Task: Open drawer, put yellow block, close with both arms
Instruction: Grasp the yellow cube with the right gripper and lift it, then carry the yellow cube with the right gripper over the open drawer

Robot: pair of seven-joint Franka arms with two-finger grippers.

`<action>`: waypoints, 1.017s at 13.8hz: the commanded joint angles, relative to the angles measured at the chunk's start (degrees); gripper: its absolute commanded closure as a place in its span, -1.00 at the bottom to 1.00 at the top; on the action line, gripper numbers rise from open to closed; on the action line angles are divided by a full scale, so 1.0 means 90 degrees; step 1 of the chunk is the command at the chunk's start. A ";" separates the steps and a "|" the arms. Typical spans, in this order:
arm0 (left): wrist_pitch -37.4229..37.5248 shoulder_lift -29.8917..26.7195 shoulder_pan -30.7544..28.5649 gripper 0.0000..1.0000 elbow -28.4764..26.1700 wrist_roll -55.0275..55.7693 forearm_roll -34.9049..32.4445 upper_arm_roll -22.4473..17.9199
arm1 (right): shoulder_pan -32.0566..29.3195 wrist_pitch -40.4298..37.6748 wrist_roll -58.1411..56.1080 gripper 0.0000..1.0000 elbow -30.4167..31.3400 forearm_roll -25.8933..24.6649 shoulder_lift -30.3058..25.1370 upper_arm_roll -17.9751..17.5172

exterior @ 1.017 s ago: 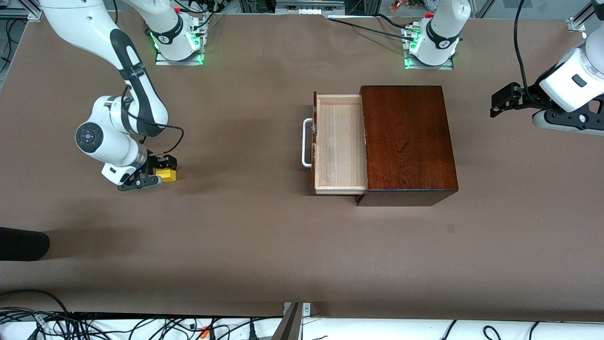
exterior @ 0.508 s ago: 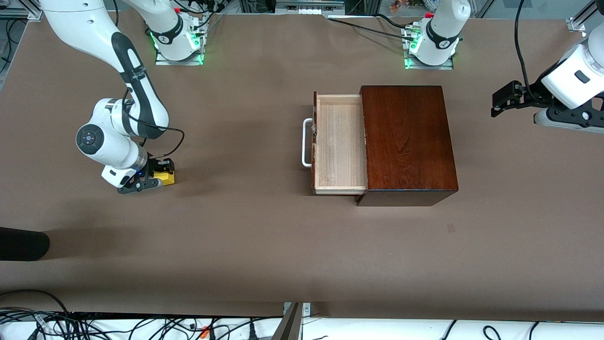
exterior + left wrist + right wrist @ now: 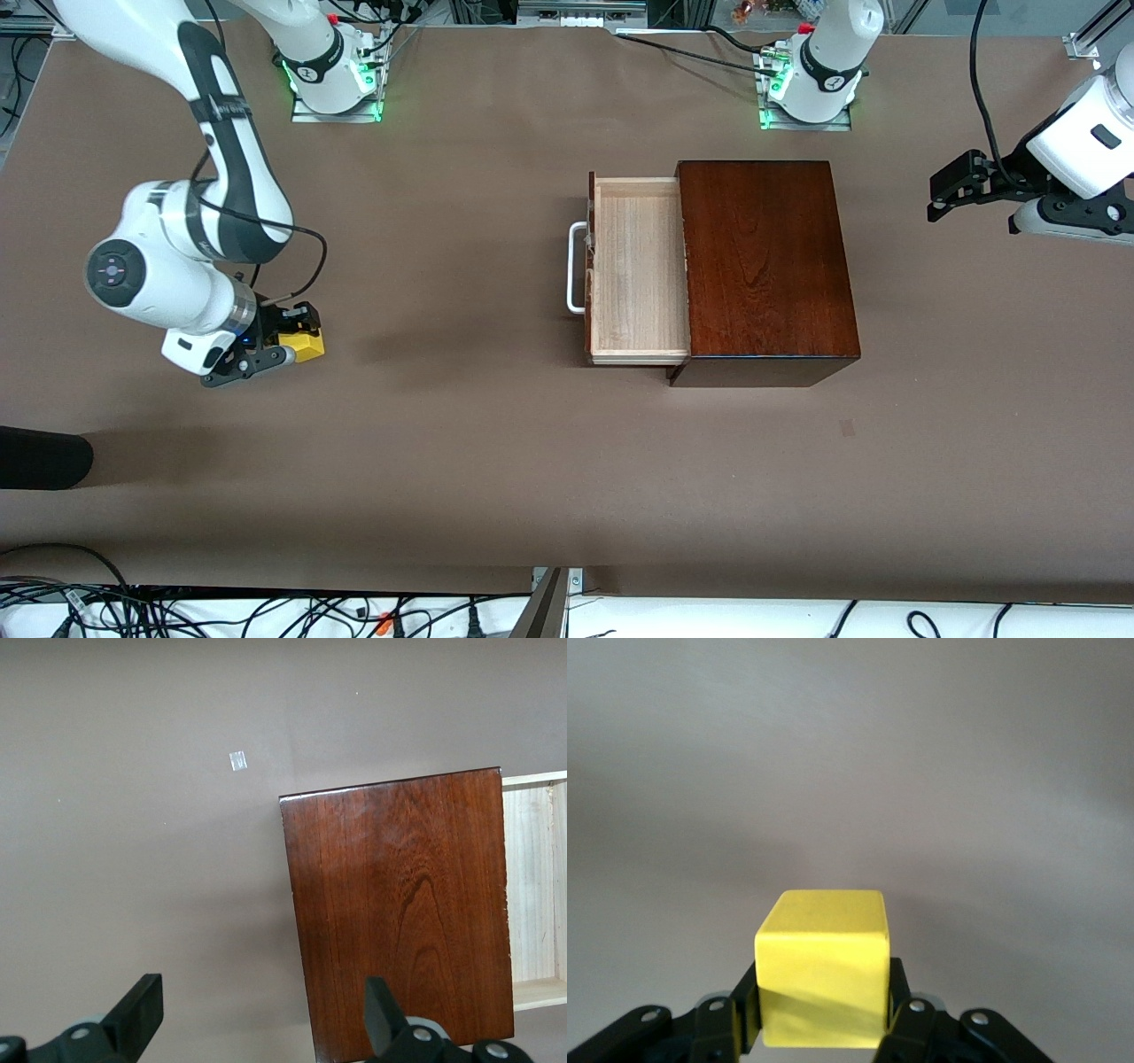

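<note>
Right pincer (image 3: 285, 335) clamped on block (image 3: 299, 344), well above the worktop. Left pincer (image 3: 262, 1014) spread wide, arm waiting aloft.

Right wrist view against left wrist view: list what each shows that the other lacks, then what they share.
Only the right wrist view shows the yellow block, clamped between the right gripper fingers, with bare table around it. Only the left wrist view shows the dark wooden box from above, a strip of the pulled-out drawer beside it, a small pale mark on the table, and the left gripper with its fingers wide apart, holding nothing. Both show the brown table and black fingertips of their own gripper.
</note>
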State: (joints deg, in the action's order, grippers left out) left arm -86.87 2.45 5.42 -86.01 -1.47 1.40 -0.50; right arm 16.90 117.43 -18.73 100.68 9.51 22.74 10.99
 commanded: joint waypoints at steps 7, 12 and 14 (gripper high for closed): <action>-0.0054 -0.0018 0.0062 -1.00 0.0045 -0.0032 -0.0009 -0.0003 | 0.1304 -0.2354 -0.0009 0.46 -0.2105 -0.0060 0.0042 -0.0049; -0.0054 -0.0028 0.0052 -1.00 0.0054 -0.0042 0.0000 -0.0003 | 0.2690 -0.2140 0.0001 0.46 -0.2709 -0.0060 0.0314 -0.0049; -0.0054 -0.0028 0.0033 -1.00 0.0055 -0.0071 0.0000 -0.0013 | 0.3198 -0.1808 0.0030 0.46 -0.2905 -0.0060 0.0529 -0.0040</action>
State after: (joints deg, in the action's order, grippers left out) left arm -87.24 2.45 5.59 -85.98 -1.47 1.41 -0.40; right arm 42.08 99.89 -18.32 78.40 9.32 24.41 9.83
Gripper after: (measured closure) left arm 0.000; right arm 0.449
